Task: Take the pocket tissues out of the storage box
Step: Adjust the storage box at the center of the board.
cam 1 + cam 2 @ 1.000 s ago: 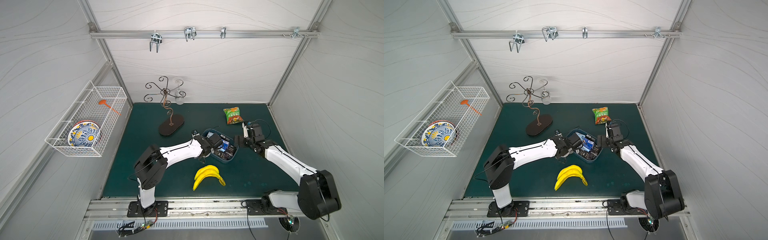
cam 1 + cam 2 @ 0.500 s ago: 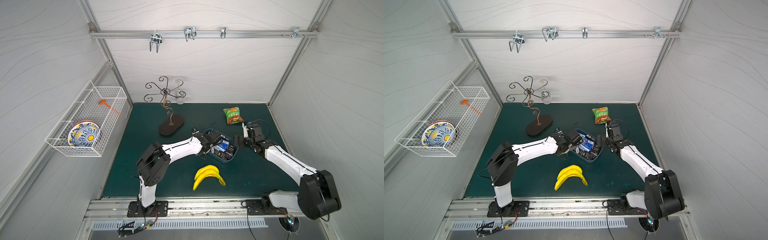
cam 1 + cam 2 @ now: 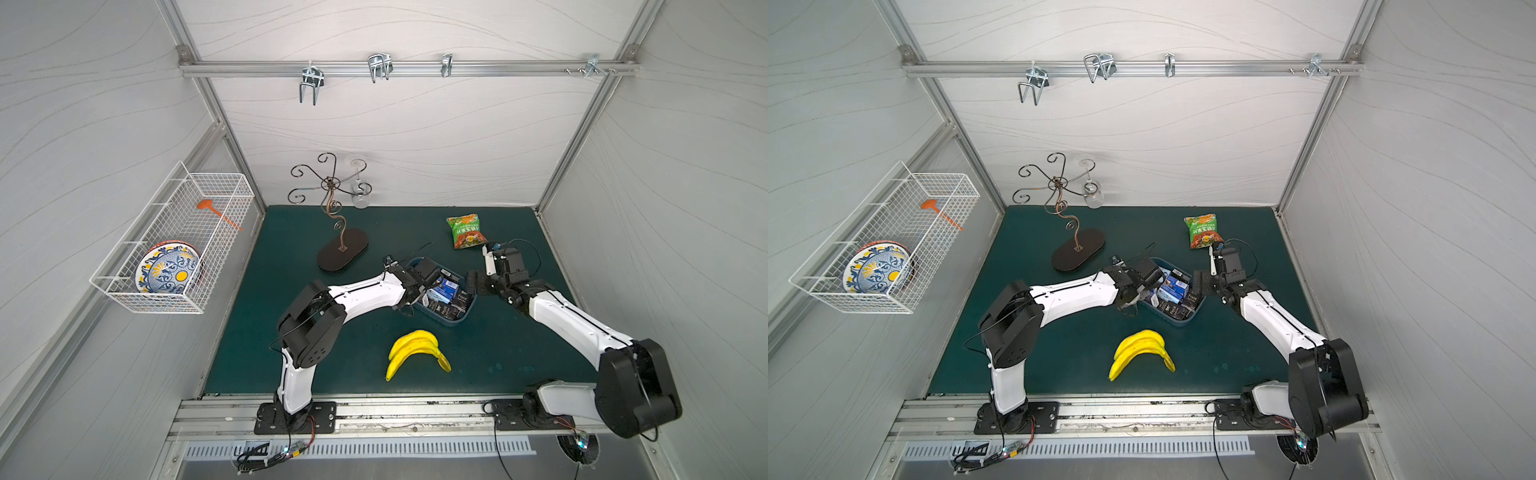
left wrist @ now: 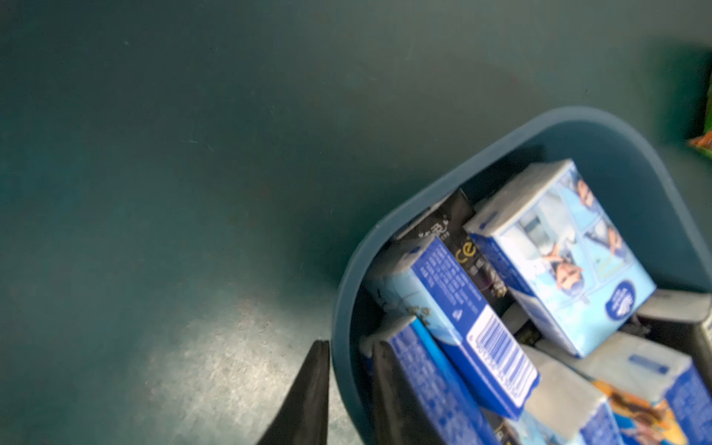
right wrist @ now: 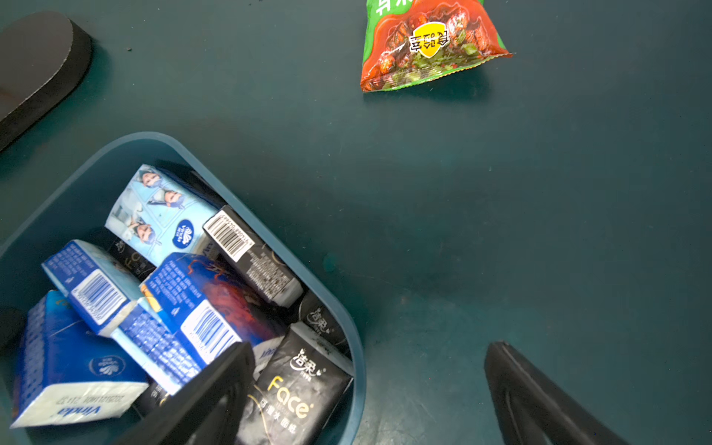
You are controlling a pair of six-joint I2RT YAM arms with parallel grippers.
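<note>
Green-matted worktop: your storage box sits near its centre, slightly toward the right edge, with the pocket tissues jumbled inside, blue packs over black. Your left gripper is clamped on the box wall, one finger inside and one outside. Your right gripper stands spread wide and holds nothing, one finger above the packs and the other outside the rim. Bananas lie toward the front edge.
</note>
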